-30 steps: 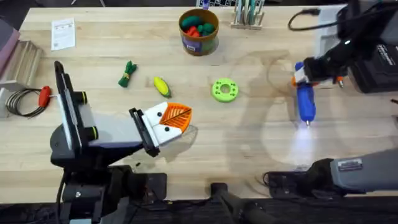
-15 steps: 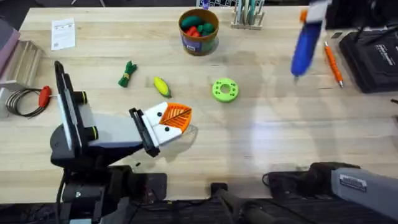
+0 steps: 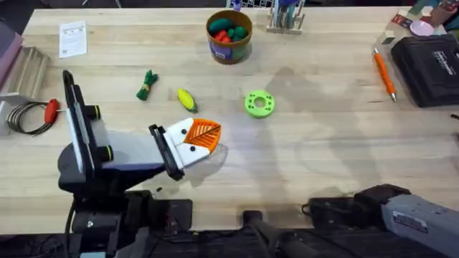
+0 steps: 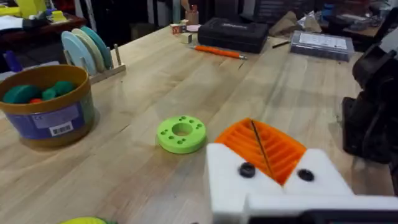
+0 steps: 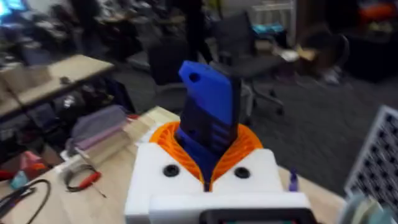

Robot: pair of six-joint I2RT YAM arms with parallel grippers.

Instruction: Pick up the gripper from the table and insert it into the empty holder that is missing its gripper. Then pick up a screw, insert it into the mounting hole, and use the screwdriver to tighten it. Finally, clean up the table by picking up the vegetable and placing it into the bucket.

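Observation:
My right gripper (image 5: pixel 208 142) is shut on the blue screwdriver (image 5: pixel 208 106), which stands up between the orange ribbed pads, lifted well above the table with the room behind it. My left gripper (image 3: pixel 208 136) rests low over the table's front left, pads pressed together and holding nothing; in the left wrist view it (image 4: pixel 261 140) points toward a green disc (image 4: pixel 181 133). A yellow vegetable (image 3: pixel 186 99) and a green vegetable (image 3: pixel 147 84) lie just beyond it. The bucket (image 3: pixel 229 46), orange-rimmed and holding several toy vegetables, stands at the back middle. The loose gripper, the holder and the screw are out of view.
The green disc (image 3: pixel 259 103) lies mid-table. A slim orange-handled tool (image 3: pixel 384 74) and a black case (image 3: pixel 430 64) sit at the right. A red-handled tool (image 3: pixel 50 109) with a wire coil lies at the left edge. A rack (image 3: pixel 287 18) stands behind the bucket.
My right gripper carried the screwdriver up off the right side of the table, toward the back, and out of the overhead view. The left arm has not moved.

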